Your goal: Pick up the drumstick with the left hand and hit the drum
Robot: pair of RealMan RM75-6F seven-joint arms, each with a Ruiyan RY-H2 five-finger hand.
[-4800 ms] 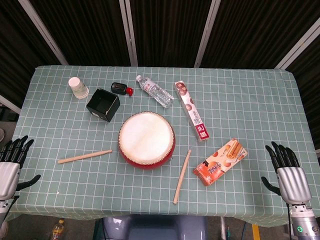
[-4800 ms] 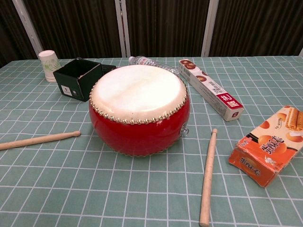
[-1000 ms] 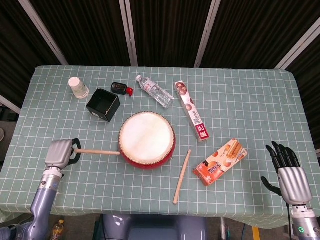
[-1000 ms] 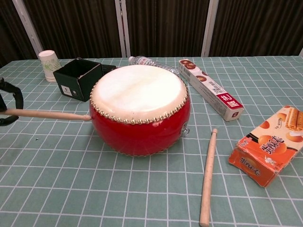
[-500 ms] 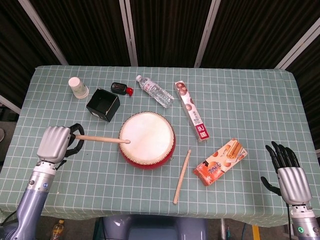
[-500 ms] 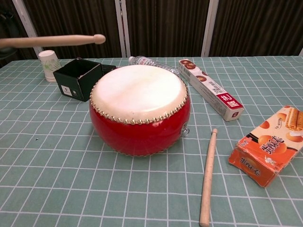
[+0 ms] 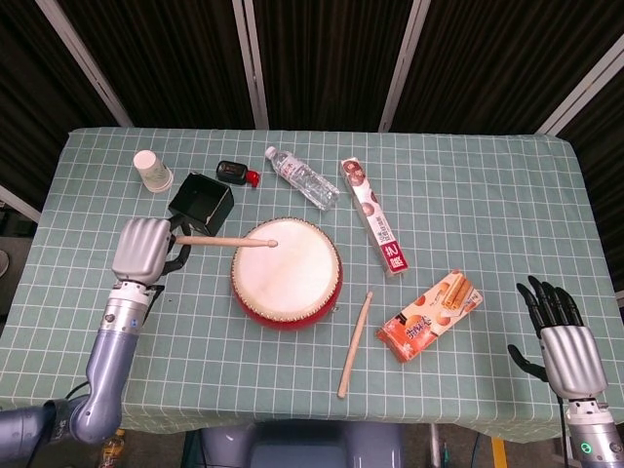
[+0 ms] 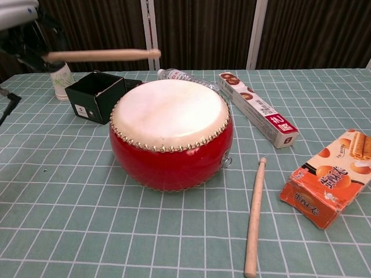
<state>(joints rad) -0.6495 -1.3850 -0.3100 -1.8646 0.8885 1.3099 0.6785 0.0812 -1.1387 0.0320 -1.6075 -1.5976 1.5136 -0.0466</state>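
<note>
Drumstick point(image 7: 226, 241) now over drum point(image 7: 287, 273), left hand point(image 7: 142, 248) cropped

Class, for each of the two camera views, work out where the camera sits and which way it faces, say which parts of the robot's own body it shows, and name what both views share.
Head view: mounted high, looking steeply down on the green checked tablecloth; it shows the left hand with its forearm and the right hand.
Chest view: low at the table's near edge, looking forward and down across it; only the left hand shows, at the top left corner.
Shared: the red drum with white skin, the wooden drumstick held above it, and the second wooden drumstick lying on the cloth.
</note>
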